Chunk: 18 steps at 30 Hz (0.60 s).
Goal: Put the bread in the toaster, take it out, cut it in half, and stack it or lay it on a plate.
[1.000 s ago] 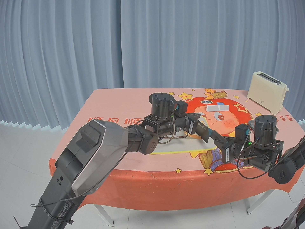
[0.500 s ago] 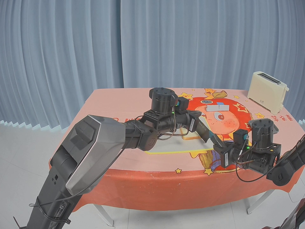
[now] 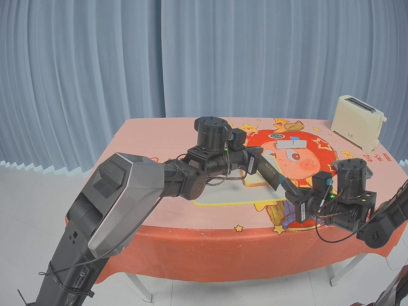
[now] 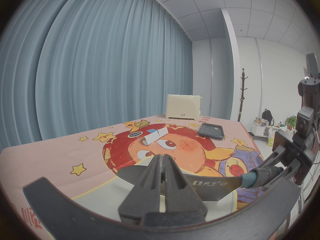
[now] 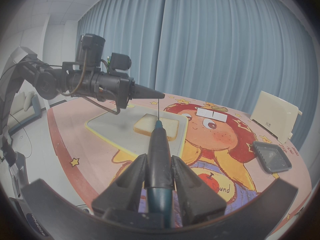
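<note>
While the bread (image 5: 156, 125) is lying flat and uncut on the cutting board (image 5: 110, 127), near the front middle of the table, I am judging the task to be at the cutting step. The slice is out of the toaster (image 3: 358, 122), which is standing at the far right corner; whether it is toasted I cannot tell. The halving and the plating are waiting to be done, and the dark tray (image 5: 271, 156) is lying on the near side of the toaster.

I am holding the knife (image 4: 206, 184) with the right gripper (image 5: 159, 159), its fingers clamping the handle. The left gripper (image 4: 163, 160) is sitting with its fingers pressed together, across the top of the blade's spine.

The knife's long axis is running across the board from the robot's near right to its far left. The tip is pointing left and away, and the blade is standing on edge over the slice. Whether it is touching the crust I cannot tell.
</note>
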### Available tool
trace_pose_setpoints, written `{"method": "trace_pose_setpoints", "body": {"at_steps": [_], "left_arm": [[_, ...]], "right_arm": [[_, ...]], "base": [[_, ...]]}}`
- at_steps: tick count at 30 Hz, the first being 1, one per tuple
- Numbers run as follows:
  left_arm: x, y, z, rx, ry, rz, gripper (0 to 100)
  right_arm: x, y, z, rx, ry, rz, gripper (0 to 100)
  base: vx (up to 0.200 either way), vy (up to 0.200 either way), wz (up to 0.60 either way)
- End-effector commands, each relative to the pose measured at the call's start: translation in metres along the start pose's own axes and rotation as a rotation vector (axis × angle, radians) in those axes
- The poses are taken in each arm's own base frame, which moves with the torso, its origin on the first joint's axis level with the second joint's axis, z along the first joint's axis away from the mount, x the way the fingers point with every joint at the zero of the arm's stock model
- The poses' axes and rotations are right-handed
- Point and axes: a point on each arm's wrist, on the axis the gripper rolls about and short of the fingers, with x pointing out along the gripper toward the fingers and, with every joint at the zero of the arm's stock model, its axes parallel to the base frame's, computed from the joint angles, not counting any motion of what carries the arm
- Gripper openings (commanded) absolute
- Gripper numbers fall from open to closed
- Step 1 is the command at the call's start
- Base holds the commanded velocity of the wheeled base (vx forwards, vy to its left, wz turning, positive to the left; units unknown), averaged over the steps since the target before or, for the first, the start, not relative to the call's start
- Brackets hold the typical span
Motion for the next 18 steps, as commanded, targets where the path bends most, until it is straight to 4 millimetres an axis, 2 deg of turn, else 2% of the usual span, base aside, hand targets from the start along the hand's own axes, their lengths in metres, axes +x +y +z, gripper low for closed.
{"method": "trace_pose_setpoints", "body": {"at_steps": [1, 8, 18], "left_arm": [[0.006, -0.001, -0.016, -0.004, 0.027, -0.004, 0], [0.007, 0.001, -0.022, -0.008, 0.039, -0.003, 0], [0.011, 0.004, -0.037, -0.018, 0.063, 0.003, 0]], "right_arm": [[0.0, 0.0, 0.0, 0.0, -0.001, 0.001, 0], [0.0, 0.0, 0.001, 0.0, -0.006, 0.001, 0], [0.002, 0.0, 0.013, 0.011, -0.088, -0.004, 0]], "base": [[0.0, 0.0, 0.0], [0.0, 0.0, 0.0], [0.0, 0.0, 0.0]]}}
